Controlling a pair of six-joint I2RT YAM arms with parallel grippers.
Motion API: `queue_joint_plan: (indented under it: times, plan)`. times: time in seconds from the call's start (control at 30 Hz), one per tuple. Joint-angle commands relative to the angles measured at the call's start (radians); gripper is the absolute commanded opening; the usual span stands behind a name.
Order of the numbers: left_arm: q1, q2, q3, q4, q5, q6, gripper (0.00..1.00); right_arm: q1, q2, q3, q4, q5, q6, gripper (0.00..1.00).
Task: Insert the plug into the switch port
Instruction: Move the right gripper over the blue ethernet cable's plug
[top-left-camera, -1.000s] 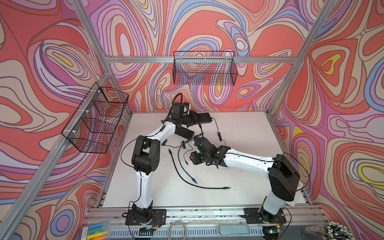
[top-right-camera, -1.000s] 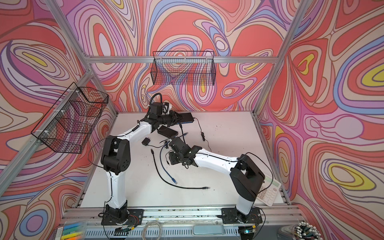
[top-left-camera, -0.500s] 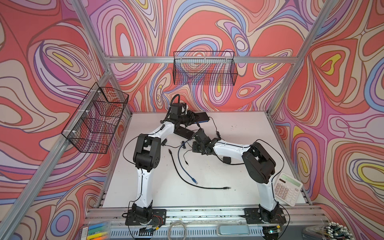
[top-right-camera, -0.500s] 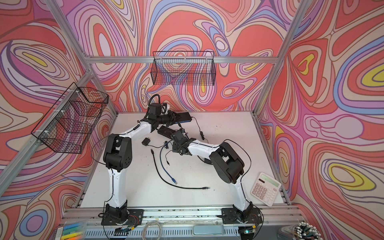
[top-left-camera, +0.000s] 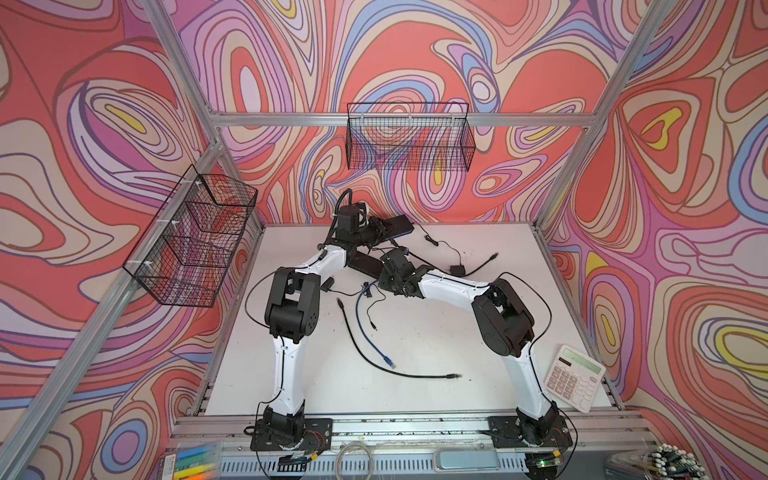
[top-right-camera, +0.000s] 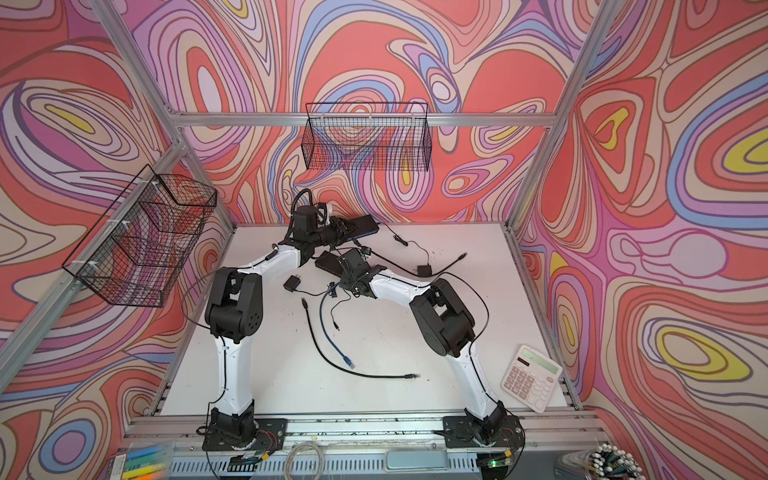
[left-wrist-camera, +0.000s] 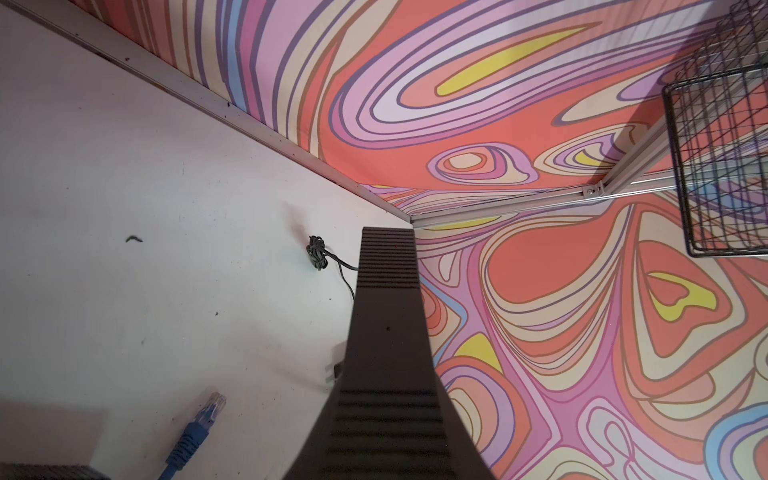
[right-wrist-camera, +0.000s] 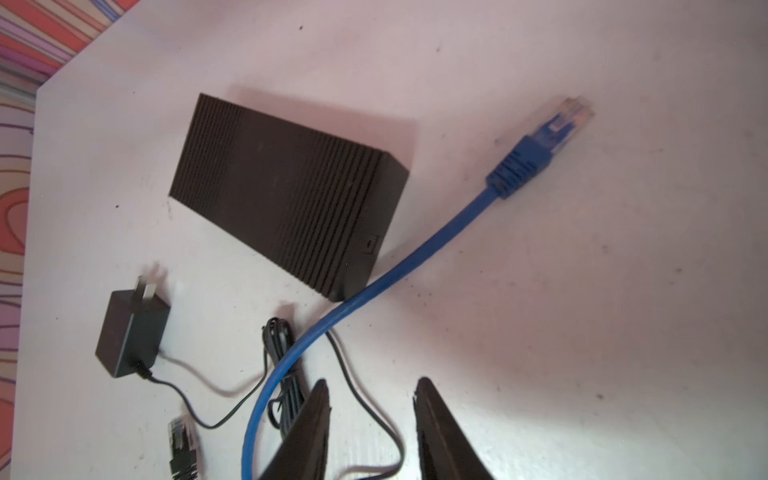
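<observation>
Left tool (top-left-camera: 376, 230) pinches the black switch (top-left-camera: 401, 225); right tool (right-wrist-camera: 372, 380) hangs half spread beside the blue cable (right-wrist-camera: 517, 168)

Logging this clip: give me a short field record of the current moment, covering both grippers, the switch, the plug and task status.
left gripper: shut on the switch, held near the back wall
right gripper: open, empty, low over the table
blue plug: lying loose on the table, not gripped
second black box: flat on the table, beside the blue cable
insertion: not yet done
</observation>
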Motion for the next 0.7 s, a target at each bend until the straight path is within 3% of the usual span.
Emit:
queue_joint_plan:
  times: [0.0, 0.37, 0.67]
  plan:
    - [-0.003, 0.006, -0.015, 0.046, 0.089, -0.047, 0.04, -0.066, 0.028, 0.038, -0.044, 0.128, 0.087, 0.36]
    - [-0.005, 0.032, -0.046, 0.168, 0.072, -0.11, 0.04, -0.111, 0.096, 0.093, -0.051, 0.128, 0.131, 0.36]
    - [-0.004, 0.047, -0.027, 0.171, 0.076, -0.115, 0.04, -0.126, 0.143, 0.166, -0.032, 0.062, 0.131, 0.37]
